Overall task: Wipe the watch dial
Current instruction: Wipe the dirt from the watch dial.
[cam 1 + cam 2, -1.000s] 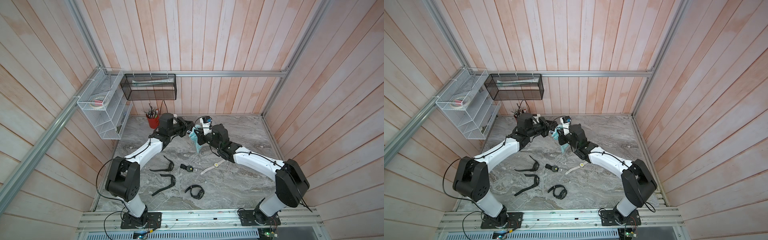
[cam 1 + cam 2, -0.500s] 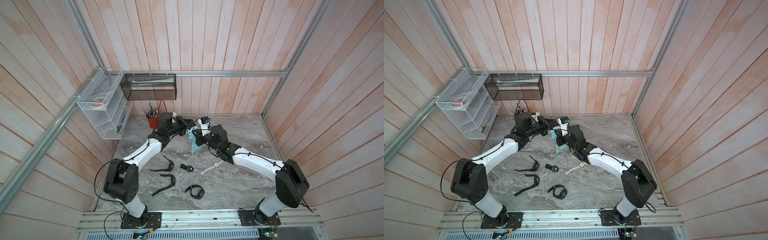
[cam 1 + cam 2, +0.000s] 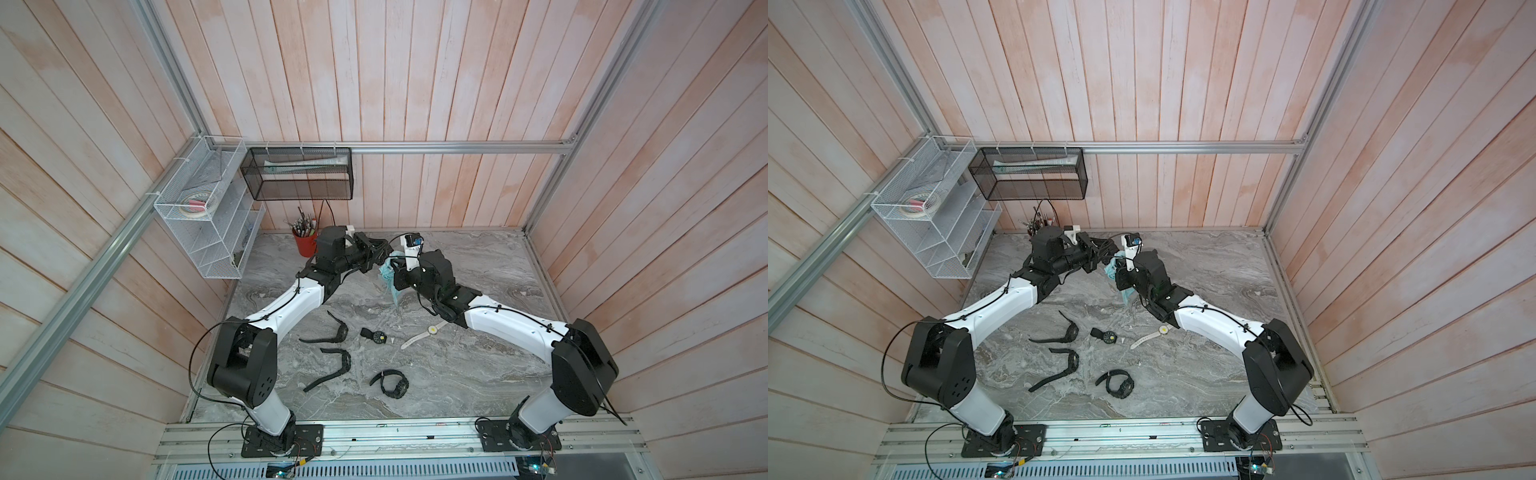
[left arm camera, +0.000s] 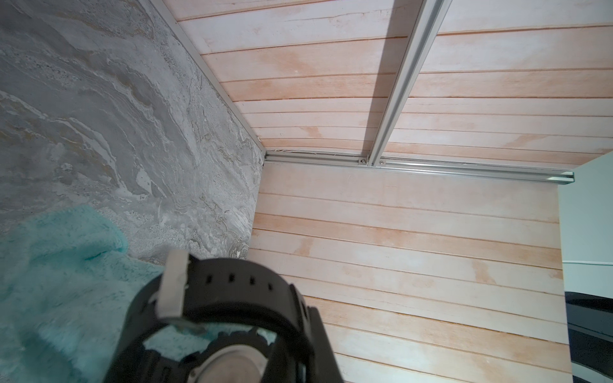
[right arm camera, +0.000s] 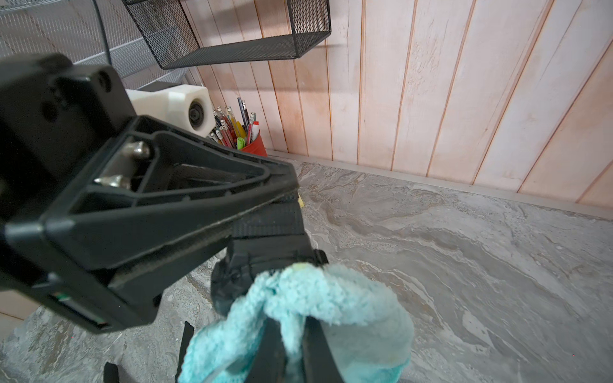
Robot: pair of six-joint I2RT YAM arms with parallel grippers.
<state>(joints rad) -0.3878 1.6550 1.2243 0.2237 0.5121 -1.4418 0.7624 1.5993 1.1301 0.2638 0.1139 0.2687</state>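
Over the grey marble tabletop (image 3: 478, 374), just beside the red pen cup (image 3: 305, 246), the two grippers meet nose to nose. The right gripper (image 5: 292, 331), farther from the cup, pinches the teal cloth (image 5: 348, 298). The left gripper (image 3: 381, 254), nearer the cup, is clamped on the strap of the black watch (image 4: 232, 291), held in the air with its case against the cloth's bunched fold.

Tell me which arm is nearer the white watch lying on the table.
Right. The right arm has its forearm passing just beside the white watch; the left arm lies farther off, with black watches between.
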